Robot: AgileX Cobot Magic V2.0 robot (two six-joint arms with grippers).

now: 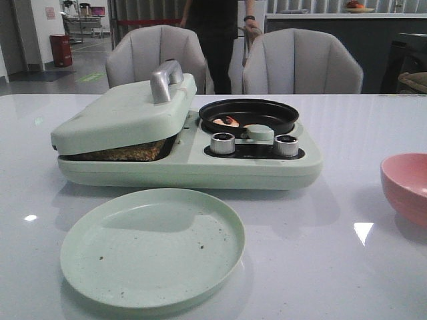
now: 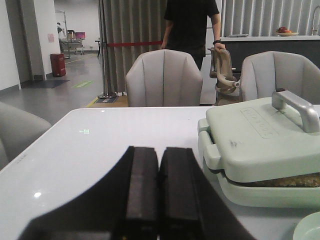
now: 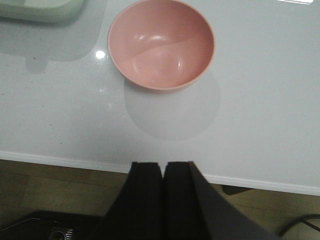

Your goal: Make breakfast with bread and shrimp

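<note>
Midway by the look of things. Bread toasting under the lowered lid of the green breakfast maker; shrimp in its black pan. Green plate in front of it, unfilled. Left gripper and right gripper both pressed together, holding nothing.

The surface is viewed low from the front; the cooker is shared with the left wrist view.
</note>
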